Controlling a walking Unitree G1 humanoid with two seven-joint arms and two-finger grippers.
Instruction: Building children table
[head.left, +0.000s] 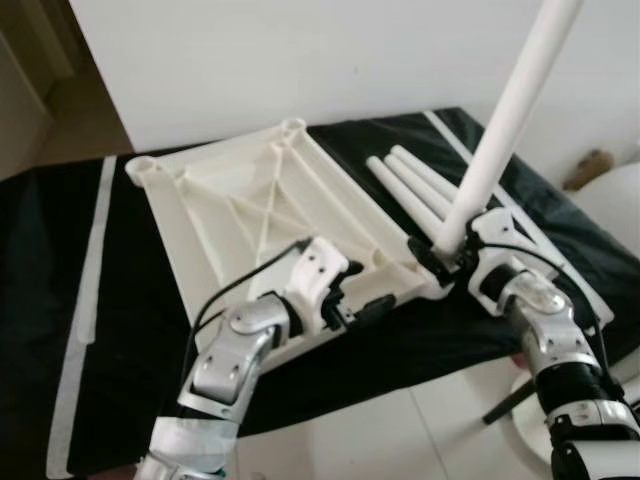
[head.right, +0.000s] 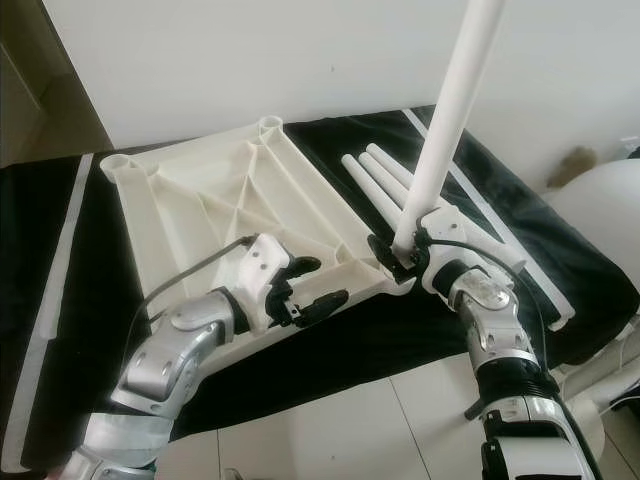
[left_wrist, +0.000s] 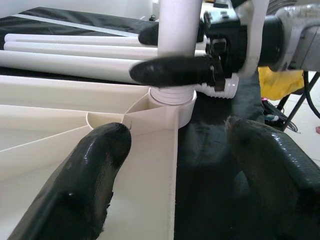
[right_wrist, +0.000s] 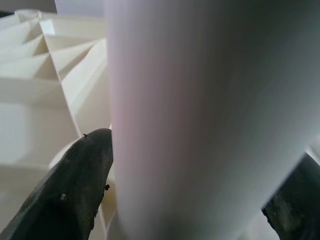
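Note:
The cream tabletop (head.left: 260, 200) lies upside down on a black cloth, ribs facing up. A long white leg (head.left: 500, 120) stands almost upright in the socket (left_wrist: 172, 102) at the tabletop's near right corner. My right gripper (head.left: 447, 255) is shut on that leg just above the socket, and one black finger (left_wrist: 175, 70) crosses in front of the leg (left_wrist: 177, 25). My left gripper (head.left: 365, 300) is open at the tabletop's near edge, a little left of the socket, with one finger (left_wrist: 95, 165) over the tabletop and the other over the cloth.
Three spare white legs (head.left: 410, 180) lie side by side on the black cloth (head.left: 60, 260) right of the tabletop. A white round seat (head.left: 610, 210) stands at the far right. White wall lies behind, pale floor tiles (head.left: 400, 430) in front.

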